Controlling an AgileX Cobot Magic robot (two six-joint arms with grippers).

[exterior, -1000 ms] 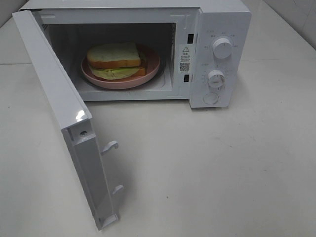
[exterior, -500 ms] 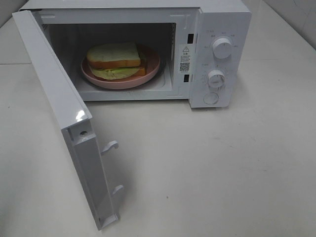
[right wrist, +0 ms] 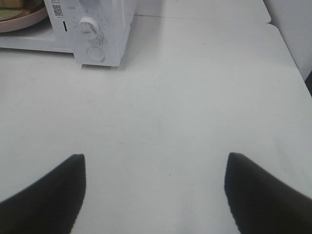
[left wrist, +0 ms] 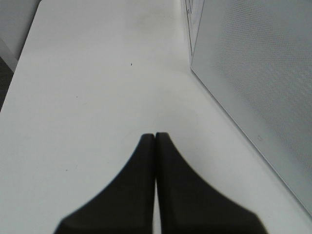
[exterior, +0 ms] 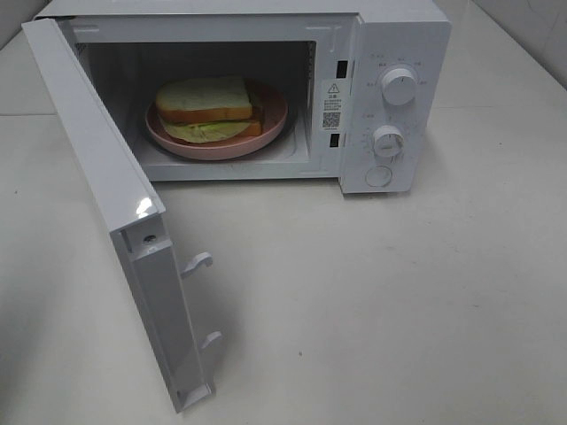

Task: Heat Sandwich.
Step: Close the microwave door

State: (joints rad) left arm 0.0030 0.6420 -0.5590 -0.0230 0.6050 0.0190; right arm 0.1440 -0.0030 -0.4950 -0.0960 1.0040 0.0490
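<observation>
We hold our gripper (right wrist: 156, 157) spread wide over the table (right wrist: 195, 97), well apart from the microwave (right wrist: 116, 22) and the plate (right wrist: 14, 23) inside it.

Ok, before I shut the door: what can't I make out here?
Exterior high: the markings around the upper dial are too small to read; the top slice of the sandwich covers most of its filling.
Left wrist: the open microwave door hides the sandwich.
Right wrist: the frame edge cuts the pink plate to a sliver.
</observation>
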